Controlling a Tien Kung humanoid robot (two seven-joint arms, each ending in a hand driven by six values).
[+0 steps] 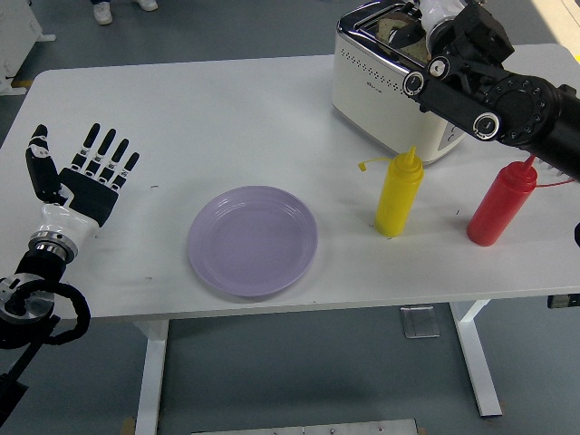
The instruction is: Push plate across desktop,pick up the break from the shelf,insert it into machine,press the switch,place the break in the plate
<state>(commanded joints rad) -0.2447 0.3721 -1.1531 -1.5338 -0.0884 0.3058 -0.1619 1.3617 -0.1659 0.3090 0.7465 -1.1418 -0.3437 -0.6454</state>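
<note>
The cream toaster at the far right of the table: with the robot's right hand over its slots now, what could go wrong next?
1. The right hand covers the top of the cream toaster, so the bread slice may sit unevenly in its slot unnoticed.
2. The right forearm hangs near the top of the red squeeze bottle; pulling back low could tip it.
3. The lavender round plate lies well left of the toaster, a long carry for the bread.

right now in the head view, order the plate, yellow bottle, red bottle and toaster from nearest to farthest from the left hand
From the open left hand at the table's left edge:
1. Purple plate, table centre.
2. Yellow bottle, right of the plate.
3. Toaster, far right corner; close to the yellow bottle's rank.
4. Red bottle, farthest right.
</note>
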